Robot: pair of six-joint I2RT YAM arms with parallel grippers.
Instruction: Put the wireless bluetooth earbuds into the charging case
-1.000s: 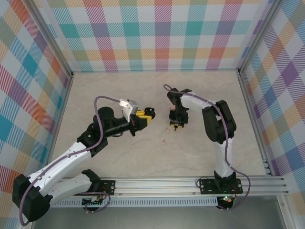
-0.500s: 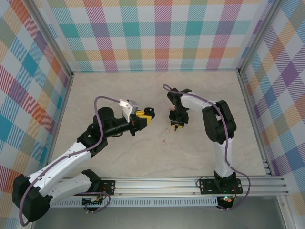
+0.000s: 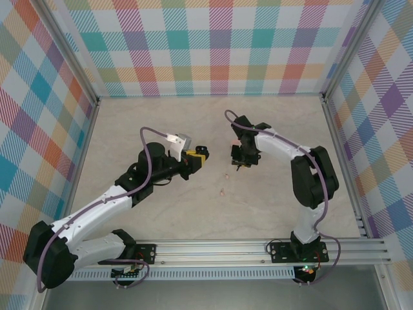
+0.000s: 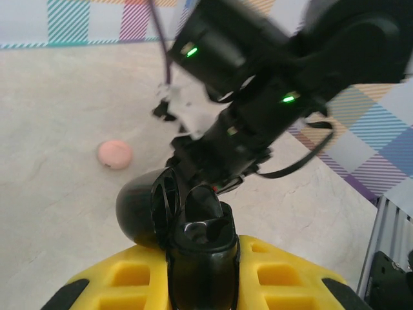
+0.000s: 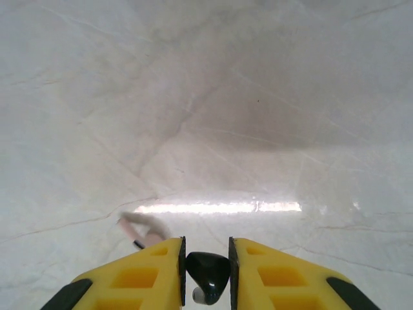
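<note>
Top external, change: your right gripper [image 3: 240, 160] has gone up and a little away from the spot on the table [image 3: 161, 123] where it was a second ago, and its elbow has swung out to the right. The left arm has stretched forward, but the left gripper [image 3: 195, 157] is almost where it was.
Meaning for the task: the picking of one earbud looks finished, and I judge that the carrying toward the case is starting. Nothing is in the case yet, as far as you can see.
Right gripper: its jaws are narrow, with only a small gap, and a black earbud [image 5: 208, 274] fills that gap and touches both yellow fingers [image 5: 148, 271]. The grip is at the very tips, so the bud may turn when you press it in.
Left gripper: it is nearly closed and clamps the black charging case [image 4: 201, 242]. The case is lifted and its lid [image 4: 145, 206] stands open toward the right arm.
Pink earbuds: two [image 3: 227, 174] [image 3: 222, 191] lie on the table, between the arms and nearer to you than the grippers. Nobody holds them.
Gap to close: the two grippers are near but apart. The bud is not over the case opening yet.
</note>
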